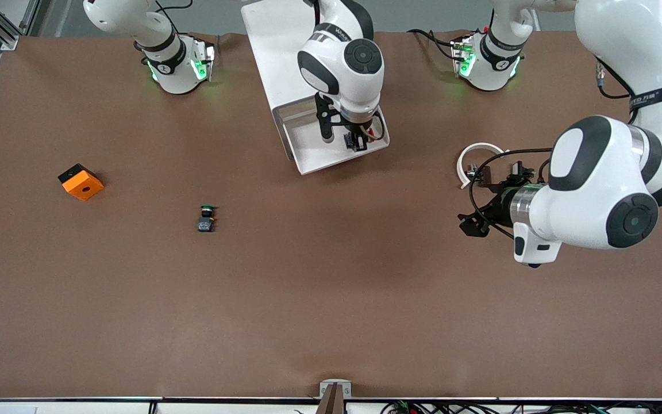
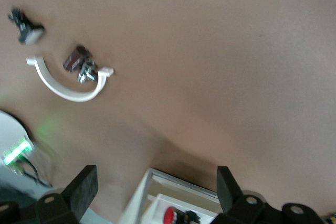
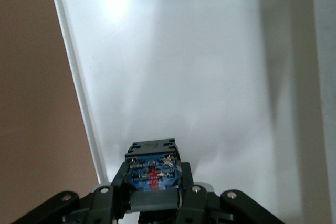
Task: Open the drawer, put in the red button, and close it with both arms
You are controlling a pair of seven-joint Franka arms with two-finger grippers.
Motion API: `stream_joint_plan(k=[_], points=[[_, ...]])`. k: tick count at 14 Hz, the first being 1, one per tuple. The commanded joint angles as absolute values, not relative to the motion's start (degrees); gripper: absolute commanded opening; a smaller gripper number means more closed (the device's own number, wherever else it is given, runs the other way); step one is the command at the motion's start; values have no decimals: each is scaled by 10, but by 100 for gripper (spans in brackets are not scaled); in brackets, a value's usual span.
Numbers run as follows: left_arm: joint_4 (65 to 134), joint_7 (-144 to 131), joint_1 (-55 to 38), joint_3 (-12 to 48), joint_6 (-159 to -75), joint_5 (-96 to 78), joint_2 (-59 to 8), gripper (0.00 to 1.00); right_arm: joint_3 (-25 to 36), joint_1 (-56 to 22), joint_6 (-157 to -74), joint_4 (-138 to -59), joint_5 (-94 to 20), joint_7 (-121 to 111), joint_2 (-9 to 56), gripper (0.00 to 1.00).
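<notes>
Fingers of the right claw [image 3: 152, 195] were clamped on the red button [image 3: 153, 171], held over the pulled-out drawer [image 1: 314, 158]. Over the tabletop [image 1: 331, 287] near a white ring [image 1: 474, 158], the left claw [image 2: 157, 192] waited with fingers spread, holding nothing.

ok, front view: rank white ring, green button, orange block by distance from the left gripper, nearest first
1. White ring: on the table right beside the open left gripper, toward the left arm's end.
2. Green button: mid-table, toward the right arm's end.
3. Orange block: farthest out toward the right arm's end.
</notes>
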State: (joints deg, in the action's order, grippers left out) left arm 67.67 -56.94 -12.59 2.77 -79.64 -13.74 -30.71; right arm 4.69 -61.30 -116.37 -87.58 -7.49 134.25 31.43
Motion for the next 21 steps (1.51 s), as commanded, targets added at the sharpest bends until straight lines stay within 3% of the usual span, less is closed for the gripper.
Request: stream_joint_plan(k=[1, 2, 6, 10, 16, 21], points=[[702, -540, -135, 35, -817, -115, -270, 100, 53, -621, -1161, -861, -63, 1354, 325, 49], [705, -539, -135, 46, -832, -114, -270, 100, 53, -622, -1161, -861, -62, 1353, 325, 99], [722, -538, -147, 71, -889, -83, -268, 100, 53, -612, -1152, -849, -52, 1252, 320, 100], [757, -539, -151, 98, -948, -59, -263, 100, 51, -562, -1044, -788, -61, 1097, 318, 100], [958, -545, -208, 98, -1162, -59, -200, 100, 54, -469, -934, -766, -106, 872, 269, 100], [957, -558, -274, 99, -1169, 2, -247, 100, 56, -371, -815, -721, -102, 636, 251, 100]])
